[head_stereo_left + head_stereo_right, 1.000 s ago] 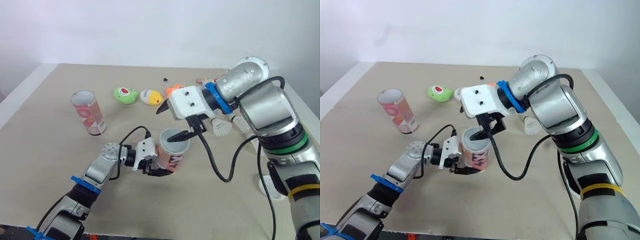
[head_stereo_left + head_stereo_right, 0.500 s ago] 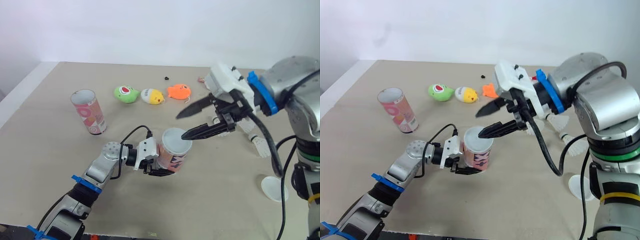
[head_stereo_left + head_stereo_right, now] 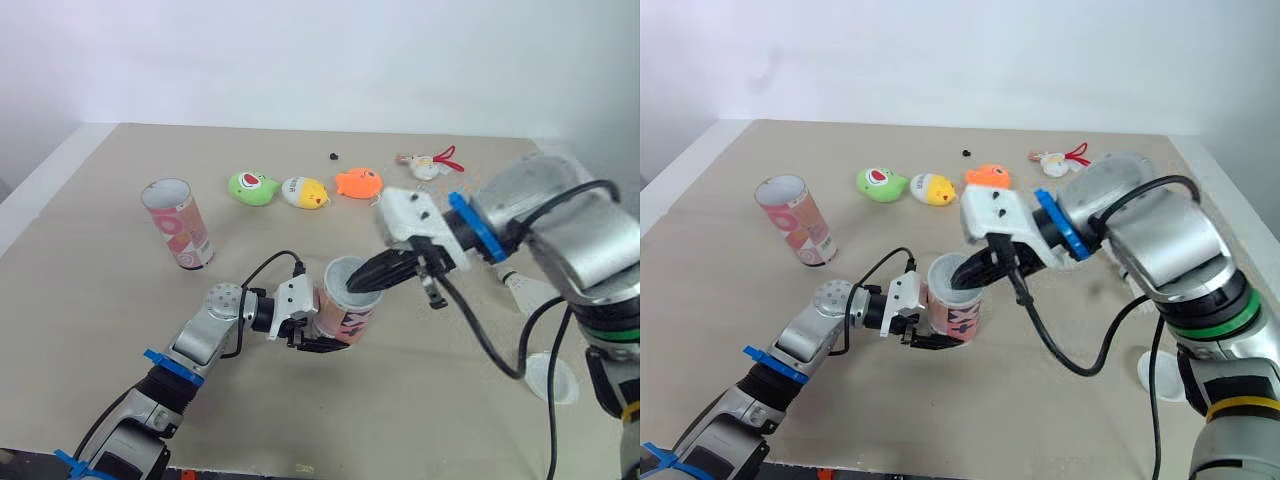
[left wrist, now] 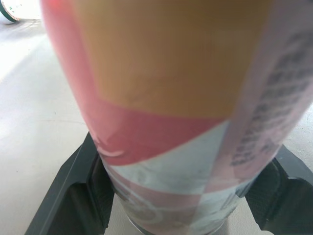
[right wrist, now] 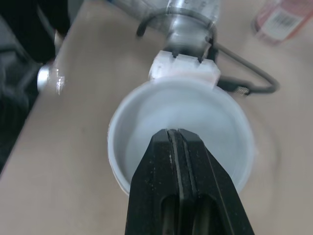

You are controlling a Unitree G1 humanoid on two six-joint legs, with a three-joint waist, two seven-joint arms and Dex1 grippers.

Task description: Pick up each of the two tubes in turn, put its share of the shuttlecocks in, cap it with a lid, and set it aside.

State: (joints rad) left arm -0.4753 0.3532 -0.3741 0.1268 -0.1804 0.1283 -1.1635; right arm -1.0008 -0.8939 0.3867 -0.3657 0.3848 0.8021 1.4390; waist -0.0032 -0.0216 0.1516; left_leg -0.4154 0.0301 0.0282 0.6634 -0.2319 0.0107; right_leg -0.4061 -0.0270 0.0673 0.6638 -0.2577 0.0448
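The left end effector (image 3: 318,342) is clamped around the lower part of a tube (image 3: 343,316), one black finger on each side, and holds it upright near the middle of the beige surface (image 3: 100,270). In the left wrist view the tube's wrapper shows pink, tan and white patches and a pale lilac panel with rows of small dark print, too blurred to read. A white lid (image 5: 146,117) sits in the tube's mouth, hollow side up. The right end effector (image 5: 178,137) has its two fingers pressed flat together with nothing between them, and the tips point down into the hollow of the lid. A second tube (image 3: 178,225) stands upright and uncapped well to the left, apart from both arms; its pink wrapper has round pale marks, and the right wrist view shows a barcode on it, with no legible writing. A spare lid (image 3: 550,376) lies flat near the right edge of the surface. Just beyond the right arm, part of a white shuttlecock (image 3: 522,288) rests on the surface. Along the far side lie a green toy (image 3: 250,188), a yellow toy (image 3: 303,192) and an orange toy (image 3: 357,183) in a row.
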